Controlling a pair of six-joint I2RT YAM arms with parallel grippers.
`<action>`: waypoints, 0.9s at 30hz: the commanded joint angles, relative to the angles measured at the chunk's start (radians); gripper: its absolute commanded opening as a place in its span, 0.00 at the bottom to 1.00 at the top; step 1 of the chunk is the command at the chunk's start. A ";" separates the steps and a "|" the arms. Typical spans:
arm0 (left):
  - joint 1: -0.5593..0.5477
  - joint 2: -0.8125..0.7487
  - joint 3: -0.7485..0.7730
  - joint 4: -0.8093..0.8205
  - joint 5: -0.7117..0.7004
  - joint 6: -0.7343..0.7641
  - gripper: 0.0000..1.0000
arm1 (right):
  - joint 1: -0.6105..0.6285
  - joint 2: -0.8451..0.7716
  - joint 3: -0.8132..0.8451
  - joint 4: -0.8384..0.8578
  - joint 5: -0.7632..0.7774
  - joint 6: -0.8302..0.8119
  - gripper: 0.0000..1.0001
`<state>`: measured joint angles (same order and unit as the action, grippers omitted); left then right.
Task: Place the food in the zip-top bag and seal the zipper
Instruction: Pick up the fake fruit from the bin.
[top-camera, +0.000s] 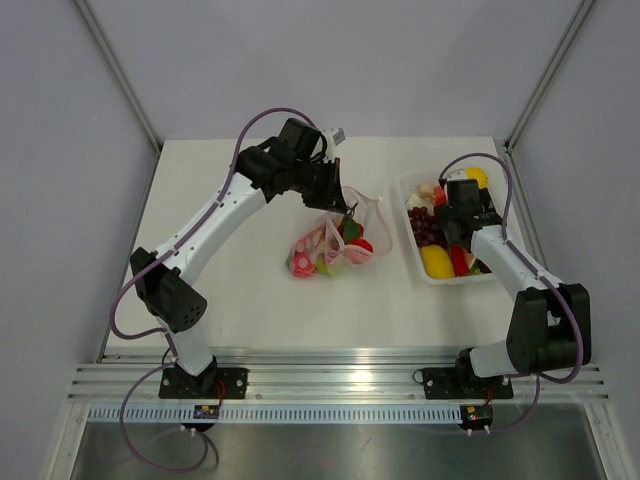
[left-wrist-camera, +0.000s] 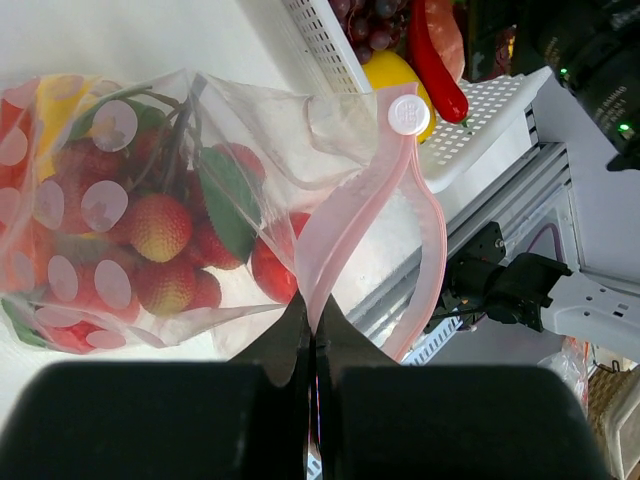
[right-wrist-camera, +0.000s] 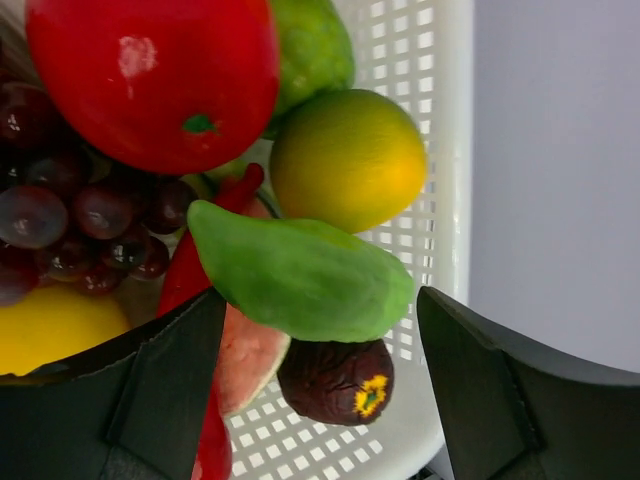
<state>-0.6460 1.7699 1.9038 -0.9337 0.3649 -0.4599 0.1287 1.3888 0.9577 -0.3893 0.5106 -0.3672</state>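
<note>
The zip-top bag (top-camera: 335, 245) lies mid-table, a clear pouch holding red and yellow toy fruit (left-wrist-camera: 160, 225) with green leaves. My left gripper (left-wrist-camera: 313, 305) is shut on its pink zipper (left-wrist-camera: 345, 215) and lifts that edge; the white slider (left-wrist-camera: 405, 113) sits at the strip's far end. In the top view the left gripper (top-camera: 330, 195) is at the bag's far edge. My right gripper (right-wrist-camera: 320, 295) is down in the white tray (right-wrist-camera: 440, 150), open, straddling a green pod-shaped piece (right-wrist-camera: 300, 275) and a dark purple fruit (right-wrist-camera: 335, 380). The right gripper (top-camera: 462, 222) sits over the tray's middle.
The tray (top-camera: 407, 190) at the right holds more food: a red round fruit (right-wrist-camera: 150, 80), a yellow-green citrus (right-wrist-camera: 350, 160), dark grapes (right-wrist-camera: 70, 220), a red chili (right-wrist-camera: 195, 290), a watermelon slice (right-wrist-camera: 250, 355) and a yellow piece (right-wrist-camera: 50, 330). Frame posts stand at the table's corners.
</note>
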 joint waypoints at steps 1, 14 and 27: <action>0.006 -0.055 0.003 0.052 0.012 0.021 0.00 | -0.008 0.045 0.039 0.082 -0.058 -0.022 0.84; 0.008 -0.052 0.000 0.058 0.020 0.024 0.00 | -0.011 0.052 0.036 0.057 -0.069 0.057 0.49; 0.008 -0.010 0.041 0.064 0.039 0.004 0.00 | -0.011 -0.318 0.071 -0.072 -0.276 0.246 0.15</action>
<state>-0.6430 1.7683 1.9038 -0.9260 0.3672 -0.4461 0.1215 1.1351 0.9833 -0.4358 0.3161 -0.1890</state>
